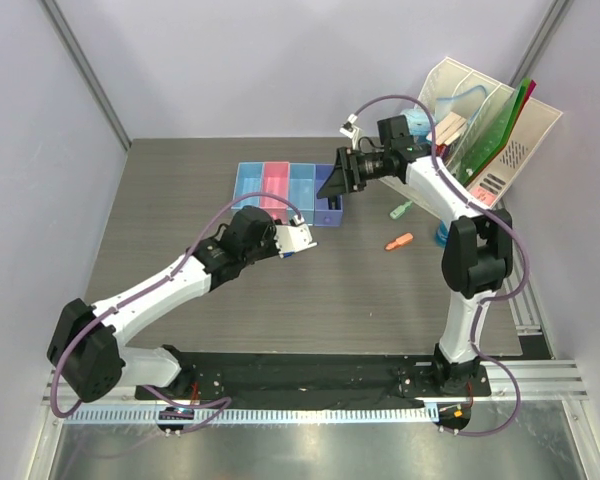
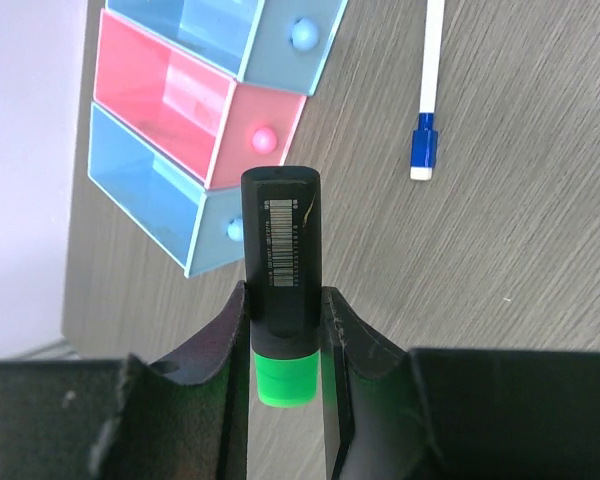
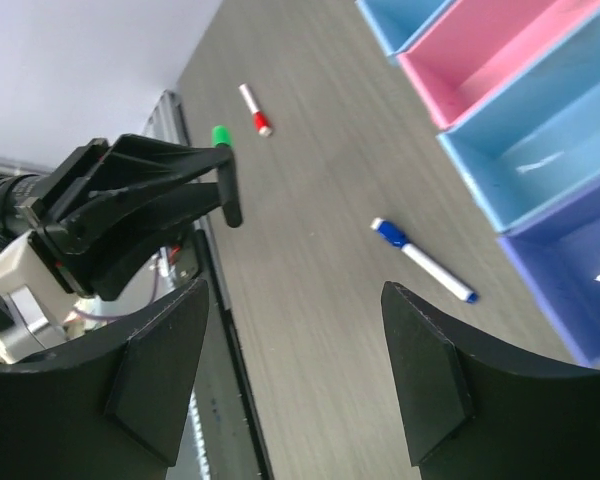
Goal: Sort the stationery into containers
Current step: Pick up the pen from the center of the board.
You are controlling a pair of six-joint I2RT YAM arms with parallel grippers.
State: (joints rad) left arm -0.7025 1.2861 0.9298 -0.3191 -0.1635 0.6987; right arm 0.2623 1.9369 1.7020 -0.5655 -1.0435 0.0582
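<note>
Clamping a green-capped highlighter (image 2: 280, 240) by its black, barcoded body in the left gripper (image 2: 283, 310), jaws narrow and pressing on both sides, green cap toward the wrist. Holding it off the dark wood-grain table (image 1: 180, 200), just short of the near ends of the row of four joined trays (image 1: 280, 185), with the black end pointing at the pink tray (image 2: 160, 90) and the light blue tray (image 2: 140, 190) beside it. Hovering the right gripper (image 3: 295, 340) by the purple tray (image 3: 580, 270) at the end of the row, jaws spread wide and gripping nothing. Showing, in the right wrist view, a blue-capped white marker (image 3: 420, 258) lying flat on the table near the trays but apart from them, and a red-capped marker (image 3: 253, 109) lying beyond the left gripper. Showing also, from above, a loose green highlighter (image 1: 400, 210) and an orange highlighter (image 1: 399, 241) lying apart on the table to the right of the trays, a blue roll (image 1: 441, 237) partly hidden behind the right arm, and a white file rack (image 1: 500, 130) standing in the far right corner.
</note>
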